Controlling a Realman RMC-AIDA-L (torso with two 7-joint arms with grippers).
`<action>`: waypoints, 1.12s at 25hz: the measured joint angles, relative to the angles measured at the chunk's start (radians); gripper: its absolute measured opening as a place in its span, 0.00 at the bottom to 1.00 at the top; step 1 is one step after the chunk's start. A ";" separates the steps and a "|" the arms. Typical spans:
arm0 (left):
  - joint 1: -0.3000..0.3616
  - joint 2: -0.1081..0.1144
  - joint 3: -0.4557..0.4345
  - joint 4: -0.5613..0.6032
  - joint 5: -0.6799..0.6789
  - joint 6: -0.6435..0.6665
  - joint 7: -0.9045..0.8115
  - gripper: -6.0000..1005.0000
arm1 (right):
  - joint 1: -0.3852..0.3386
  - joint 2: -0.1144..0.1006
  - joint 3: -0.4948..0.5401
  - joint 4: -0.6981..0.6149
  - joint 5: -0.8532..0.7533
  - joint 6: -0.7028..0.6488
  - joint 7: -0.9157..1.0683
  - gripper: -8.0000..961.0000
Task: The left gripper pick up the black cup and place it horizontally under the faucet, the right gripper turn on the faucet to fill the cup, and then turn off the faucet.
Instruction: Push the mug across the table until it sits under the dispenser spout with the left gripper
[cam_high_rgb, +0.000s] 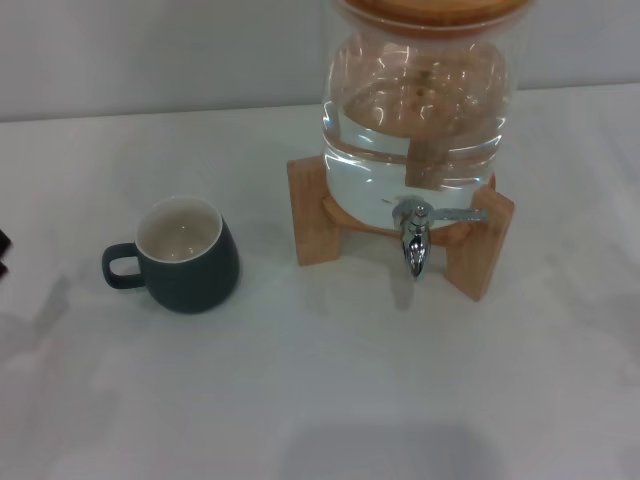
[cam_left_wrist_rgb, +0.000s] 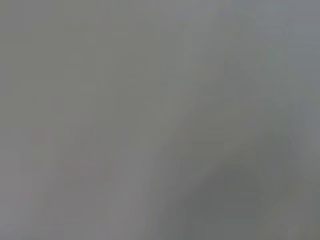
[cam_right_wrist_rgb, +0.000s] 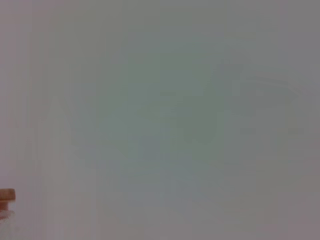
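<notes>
The black cup (cam_high_rgb: 186, 255) stands upright on the white table in the head view, left of centre, its cream inside showing and its loop handle pointing left. The chrome faucet (cam_high_rgb: 415, 235) sticks out of the front of the clear glass dispenser (cam_high_rgb: 420, 110), spout down, its thin lever pointing right. The cup stands well left of the faucet and apart from it. A small black sliver at the far left edge, left of the cup, seems to be my left gripper (cam_high_rgb: 3, 252). My right gripper is out of view. The left wrist view shows only a plain grey surface.
The dispenser holds water and rests on a wooden X-shaped stand (cam_high_rgb: 480, 250), with a wooden lid on top. The white table (cam_high_rgb: 320, 400) runs in front of the cup and stand. A bit of wood (cam_right_wrist_rgb: 7, 196) shows in the right wrist view.
</notes>
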 joint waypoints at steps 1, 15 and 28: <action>0.003 -0.002 0.001 -0.003 0.010 0.008 0.006 0.89 | 0.000 0.000 0.001 -0.005 0.000 -0.001 0.001 0.80; -0.057 -0.007 0.006 -0.093 0.102 0.092 0.102 0.89 | 0.004 0.001 0.000 -0.011 -0.005 -0.002 0.001 0.80; -0.134 -0.007 0.006 -0.096 0.179 0.166 0.103 0.86 | 0.002 0.003 0.000 -0.002 -0.006 0.011 0.001 0.80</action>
